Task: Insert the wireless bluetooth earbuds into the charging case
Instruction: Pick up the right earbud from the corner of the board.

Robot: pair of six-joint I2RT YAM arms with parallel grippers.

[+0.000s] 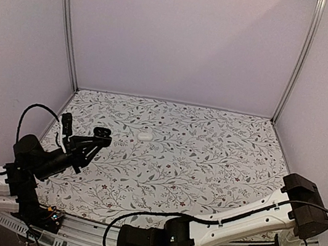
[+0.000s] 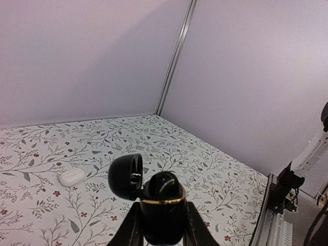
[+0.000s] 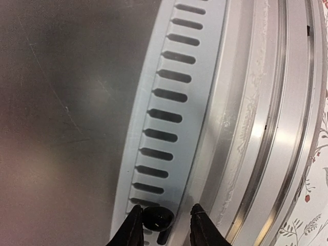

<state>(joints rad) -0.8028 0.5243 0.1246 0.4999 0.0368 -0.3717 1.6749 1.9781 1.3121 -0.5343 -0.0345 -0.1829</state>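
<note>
My left gripper (image 2: 163,225) is shut on the black charging case (image 2: 163,205), which has a gold ring and its lid (image 2: 125,177) swung open to the left. It holds the case above the table's left side (image 1: 102,132). The dark inside of the case gives no clear view of what sits in it. My right gripper (image 3: 166,207) hangs below the table's near edge, jaws apart. One small black earbud (image 3: 158,219) lies between them on the slotted duct. It touches the left finger (image 3: 132,225), with a gap to the right finger (image 3: 201,225).
A small white pebble-shaped case (image 1: 145,135) lies on the floral table (image 1: 208,161) toward the back, also in the left wrist view (image 2: 72,177). The slotted grey cable duct (image 3: 164,102) and metal rails (image 3: 271,128) run along the table's near edge. Frame posts stand at the back corners.
</note>
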